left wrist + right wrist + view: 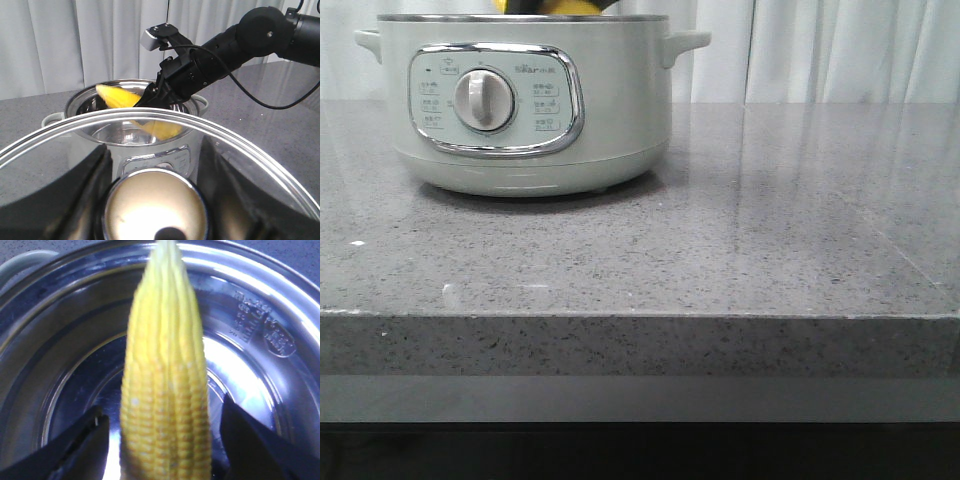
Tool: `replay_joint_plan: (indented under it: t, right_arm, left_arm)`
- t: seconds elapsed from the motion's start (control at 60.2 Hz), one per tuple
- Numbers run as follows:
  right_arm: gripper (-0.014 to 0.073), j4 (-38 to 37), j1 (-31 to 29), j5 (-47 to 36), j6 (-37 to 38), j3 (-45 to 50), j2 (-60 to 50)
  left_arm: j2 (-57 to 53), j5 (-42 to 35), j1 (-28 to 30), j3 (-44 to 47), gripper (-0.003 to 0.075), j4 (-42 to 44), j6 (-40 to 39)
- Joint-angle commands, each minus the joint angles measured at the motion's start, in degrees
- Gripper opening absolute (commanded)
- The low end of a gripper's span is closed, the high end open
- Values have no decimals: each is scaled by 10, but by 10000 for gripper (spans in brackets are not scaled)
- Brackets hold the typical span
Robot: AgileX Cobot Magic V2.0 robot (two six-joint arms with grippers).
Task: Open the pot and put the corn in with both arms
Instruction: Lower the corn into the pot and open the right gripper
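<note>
While your left end effector is pinching the lid clear of the pot, your right end effector is gripping the corn directly above it for the drop.

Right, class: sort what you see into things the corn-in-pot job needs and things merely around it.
Needed: pot; corn, held over the open pot by the right gripper; lid, held by the left gripper.
Merely around: table; curtain.
</note>
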Motion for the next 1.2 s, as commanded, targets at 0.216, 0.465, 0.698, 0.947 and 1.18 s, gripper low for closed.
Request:
replay_joint_plan:
  t: [0.216,0.465,0.698,0.947,1.18]
  right_arm:
    - [549,3,0,-20,-3,-21,-52]
    - [549,19,0,35,-2,-1,-110]
    - [549,19,0,-52,-2,158,-227]
    - [549,18,0,-144,-3,372,-381]
    - [549,18,0,-170,-4,525,-526]
  left_arm:
    - [0,-87,-3,-22,242,-8,-1]
    - [0,-87,-3,-22,242,-8,-1]
    - [0,-87,-3,-22,242,-8,-1]
    - [0,-87,-3,-22,242,-8,-1]
    - [0,-87,-3,-22,242,-8,-1]
